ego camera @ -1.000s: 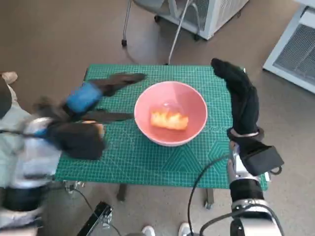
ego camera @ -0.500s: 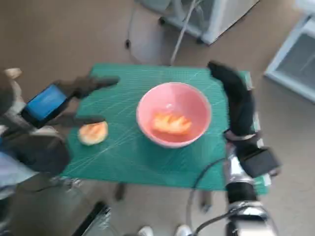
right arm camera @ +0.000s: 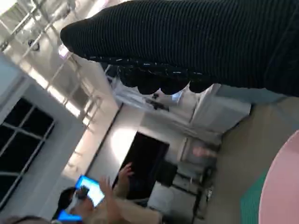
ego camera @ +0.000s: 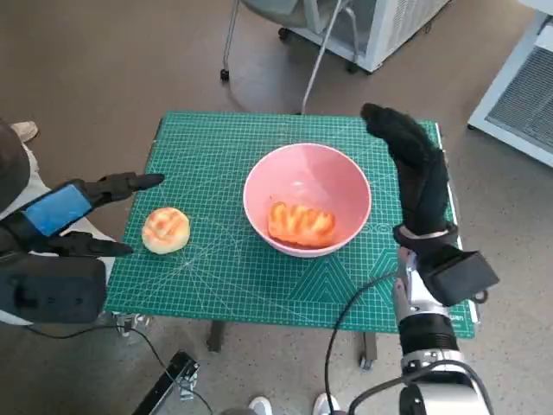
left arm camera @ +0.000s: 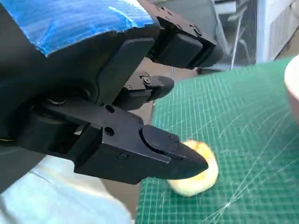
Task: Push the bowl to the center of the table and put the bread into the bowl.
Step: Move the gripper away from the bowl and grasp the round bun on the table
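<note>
in the head view the pink bowl [ego camera: 308,201] sits near the middle of the green tabletop [ego camera: 233,277] with one piece of bread [ego camera: 301,223] already inside it, lying a little toward the robot's side of the bottom. a round bun [ego camera: 165,230] lies on the mat well to the left of the bowl, near the tabletop's left edge. the left hand [ego camera: 73,223] hovers just off that edge, fingers spread on either side of the bun's line and holding nothing. the right hand [ego camera: 417,169] is held high above the table, to the right of the bowl, fingers straight, empty; it does not touch the rim. if the bun is meant to follow, the risk is a nudge rather than a grasp: it is round and close to the edge, so a finger landing on its inner side could roll it off the tabletop. in the left wrist view the black fingers [left arm camera: 140,154] are apart, one tip overlapping the bun [left arm camera: 198,173], with no closure on it; closing from this offset might clip only its rim and let it slip. in the right wrist view the glove [right arm camera: 196,42] fills the top, a sliver of bowl [right arm camera: 282,186] shows, and a person [right arm camera: 110,200] sits beyond; a careless sweep of this hand could shove the bowl off centre.
</note>
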Tool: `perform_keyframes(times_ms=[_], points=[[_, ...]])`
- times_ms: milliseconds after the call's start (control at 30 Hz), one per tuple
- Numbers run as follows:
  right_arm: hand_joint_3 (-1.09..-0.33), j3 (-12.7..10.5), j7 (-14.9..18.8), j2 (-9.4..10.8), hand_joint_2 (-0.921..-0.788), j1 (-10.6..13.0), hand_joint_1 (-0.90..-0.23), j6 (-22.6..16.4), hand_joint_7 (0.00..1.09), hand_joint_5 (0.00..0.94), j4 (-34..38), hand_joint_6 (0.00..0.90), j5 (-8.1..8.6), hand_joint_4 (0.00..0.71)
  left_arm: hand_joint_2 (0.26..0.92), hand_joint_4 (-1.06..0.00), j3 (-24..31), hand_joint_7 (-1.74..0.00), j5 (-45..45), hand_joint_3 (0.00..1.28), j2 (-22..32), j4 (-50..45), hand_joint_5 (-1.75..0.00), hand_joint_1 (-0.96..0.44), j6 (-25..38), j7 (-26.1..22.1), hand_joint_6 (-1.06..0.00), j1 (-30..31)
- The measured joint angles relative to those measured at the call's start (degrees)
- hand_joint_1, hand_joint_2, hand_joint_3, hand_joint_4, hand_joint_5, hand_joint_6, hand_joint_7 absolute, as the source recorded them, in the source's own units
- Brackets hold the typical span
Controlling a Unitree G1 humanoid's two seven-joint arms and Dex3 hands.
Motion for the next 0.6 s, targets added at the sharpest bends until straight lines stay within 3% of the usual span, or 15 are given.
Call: perform_keyframes(times_ms=[600], points=[[-0.597,-0.55,0.55,-0.85,-0.921,0.04,-0.438,-0.01,0.91,0.008,-0.03,0.186,0.53,0.46,0.844,-0.16,-7.08,-0.01,6.92,0.0,-1.92,6.89,0.0,0.22,-0.6,2.15,-0.35,-3.57]])
